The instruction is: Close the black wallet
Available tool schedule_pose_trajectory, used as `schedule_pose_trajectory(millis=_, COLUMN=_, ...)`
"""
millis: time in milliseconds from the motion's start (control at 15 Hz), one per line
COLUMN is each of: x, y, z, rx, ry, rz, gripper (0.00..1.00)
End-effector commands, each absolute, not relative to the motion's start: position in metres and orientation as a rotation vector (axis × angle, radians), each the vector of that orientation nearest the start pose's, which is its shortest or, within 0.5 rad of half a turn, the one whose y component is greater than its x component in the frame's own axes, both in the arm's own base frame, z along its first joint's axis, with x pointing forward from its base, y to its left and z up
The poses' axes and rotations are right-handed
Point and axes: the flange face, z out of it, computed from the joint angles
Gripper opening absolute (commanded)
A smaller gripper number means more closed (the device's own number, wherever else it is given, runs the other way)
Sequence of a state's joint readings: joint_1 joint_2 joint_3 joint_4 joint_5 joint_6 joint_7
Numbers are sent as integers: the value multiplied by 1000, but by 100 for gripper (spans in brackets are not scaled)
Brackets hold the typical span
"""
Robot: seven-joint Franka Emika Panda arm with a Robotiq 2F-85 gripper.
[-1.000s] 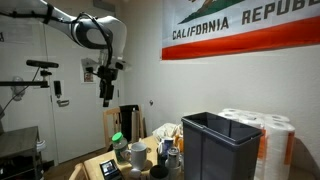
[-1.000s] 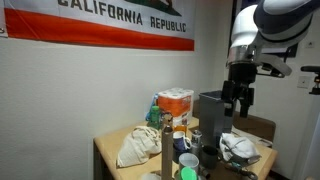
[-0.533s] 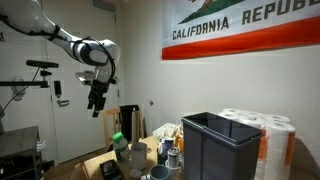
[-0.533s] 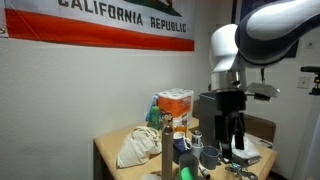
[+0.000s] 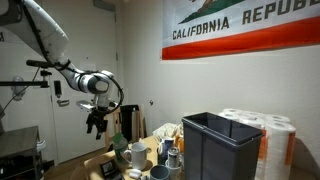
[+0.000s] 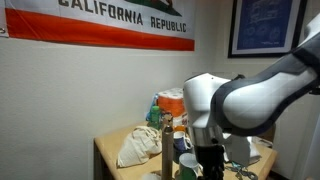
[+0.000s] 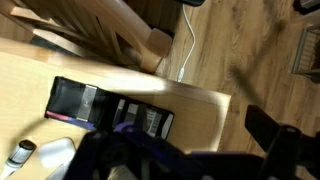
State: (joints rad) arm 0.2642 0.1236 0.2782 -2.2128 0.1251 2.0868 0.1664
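Observation:
The black wallet point(image 7: 105, 108) lies open and flat on the wooden table point(image 7: 190, 100), near the table's end, with paler card patches on its face. In an exterior view it is a small dark shape point(image 5: 108, 168) at the table's near corner. My gripper point(image 5: 97, 122) hangs above that corner, apart from the wallet, with its fingers spread and nothing between them. In the wrist view the gripper point(image 7: 190, 150) is a dark blur along the bottom edge. In an exterior view the wallet is out of frame.
A big dark grey bin point(image 5: 215, 145) and paper towel rolls point(image 5: 270, 135) stand at one end. Mugs point(image 5: 137, 153) crowd the middle. A cloth bag point(image 6: 138, 145) and an orange box point(image 6: 175, 105) sit near the wall. Wooden furniture legs point(image 7: 110, 30) stand beyond the table edge.
The arm has swung down from high above the table to just over the corner with the wallet. The gripper has stayed open.

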Motion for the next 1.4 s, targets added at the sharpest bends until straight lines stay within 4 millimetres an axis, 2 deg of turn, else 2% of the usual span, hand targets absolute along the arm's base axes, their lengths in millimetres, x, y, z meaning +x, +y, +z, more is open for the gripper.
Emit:
schedule_pose_trajectory(millis=0, x=458, y=283, z=267, rx=-3072, ry=-487, rz=360, gripper=100)
schedule_pose_trajectory(millis=267, x=467, y=294, z=225, rx=-3083, ry=-530, rz=336, gripper=100)
schedule_pose_trajectory(millis=533, x=466, y=302, z=195, rx=-3119, ry=-604, rz=363, gripper=100)
schedule_pose_trajectory(millis=733, x=467, y=304, z=179, rx=-3157, ry=-634, rz=349, gripper=100)
schedule_pose_trajectory(millis=1000, x=468, y=311, z=162, rx=-3157, ry=-578, rz=332, gripper=100)
schedule_pose_trajectory(millis=1333, x=470, y=319, z=143, rx=-3182, ry=-518, rz=210, gripper=100)
